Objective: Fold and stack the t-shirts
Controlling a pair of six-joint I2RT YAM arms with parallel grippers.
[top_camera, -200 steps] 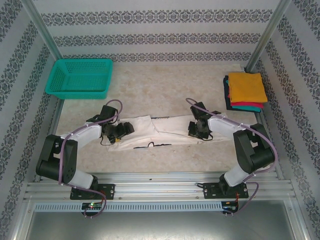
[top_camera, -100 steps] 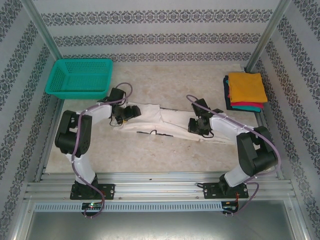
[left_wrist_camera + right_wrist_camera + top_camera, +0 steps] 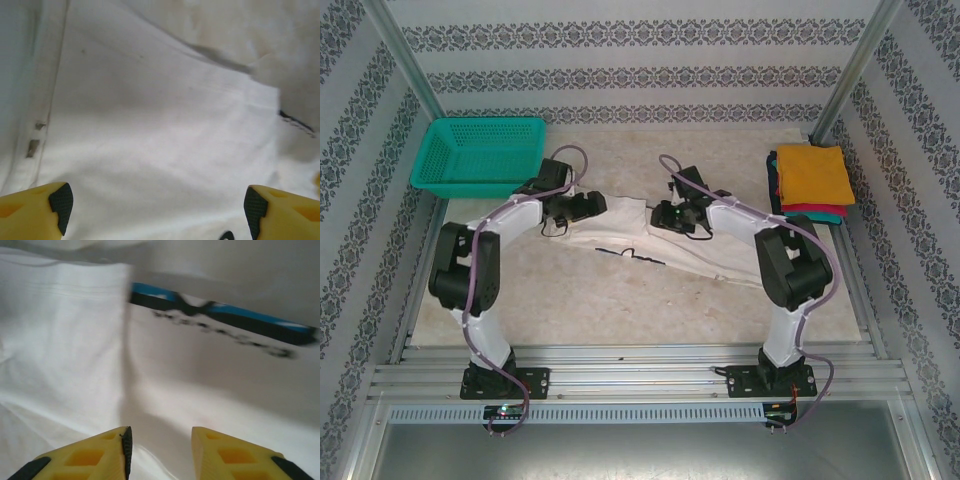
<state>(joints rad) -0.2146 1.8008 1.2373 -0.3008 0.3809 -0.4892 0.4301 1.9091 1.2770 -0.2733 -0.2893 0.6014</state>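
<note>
Basket (image 3: 478, 155) of teal plastic mesh, full of small holes, sits at the far left corner of the table (image 3: 620, 310). Just right of it, the left gripper (image 3: 588, 207) is on the left end of the white shirt (image 3: 665, 248). In the left wrist view its two yellow fingers (image 3: 30, 207) with black pads stand wide apart, and soft, smooth cloth lies flat under them. The white shirt is a long thin strip. It runs from far left down to near right across the middle of the table. A thin dark line of print (image 3: 630, 254) shows on its front edge. The right gripper (image 3: 667, 216) sits at the far edge of the strip, near its middle. Its fingers are a little apart, with white cloth in the gap and a blurry blue and black stripe beyond. Bare, pale, speckled table lies open in front of the strip and behind it. At the far right sits a neat, square stack of folded shirts (image 3: 810, 182), orange on top, red and teal edges below, well apart from the white shirt.
</note>
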